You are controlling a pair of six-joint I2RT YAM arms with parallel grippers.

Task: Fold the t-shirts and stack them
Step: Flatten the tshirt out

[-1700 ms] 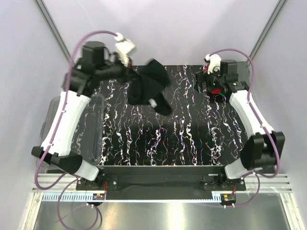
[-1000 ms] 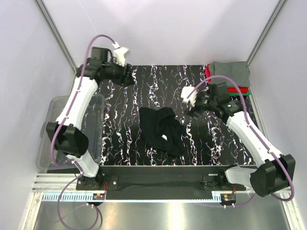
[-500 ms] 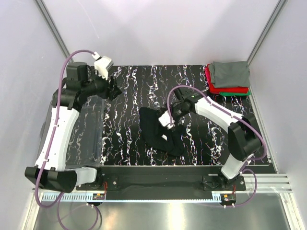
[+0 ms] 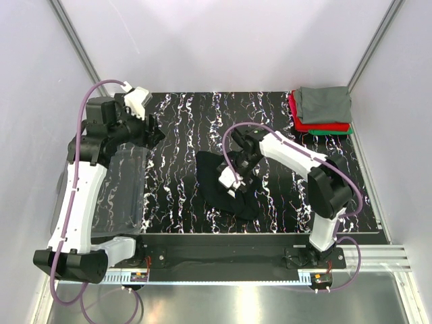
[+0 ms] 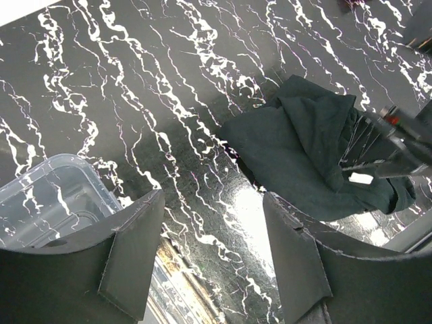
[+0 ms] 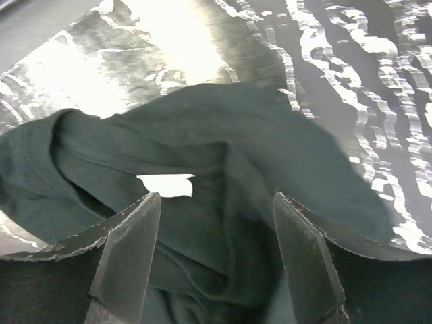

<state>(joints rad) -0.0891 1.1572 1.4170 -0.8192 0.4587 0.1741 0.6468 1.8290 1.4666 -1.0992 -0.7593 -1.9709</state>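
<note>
Black t-shirt (image 4: 209,182) lay crumpled at table (image 4: 175,169) centre-front, unmoved since the prior frame. Right gripper (image 6: 216,216) had advanced from its far edge to above its middle, fingers spread, empty. Left gripper (image 5: 212,206), likewise released, had retreated toward the clear bin (image 4: 128,196)

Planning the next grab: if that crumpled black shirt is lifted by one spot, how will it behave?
The black shirt lies in bunched folds, so it will probably hang limp. Pinched at one fold by the open right tool, the rest likely trails.

Black marbled table (image 4: 175,135): crumpled black t-shirt (image 4: 210,179) centre, folded stack (image 4: 324,106) far-right corner
</note>
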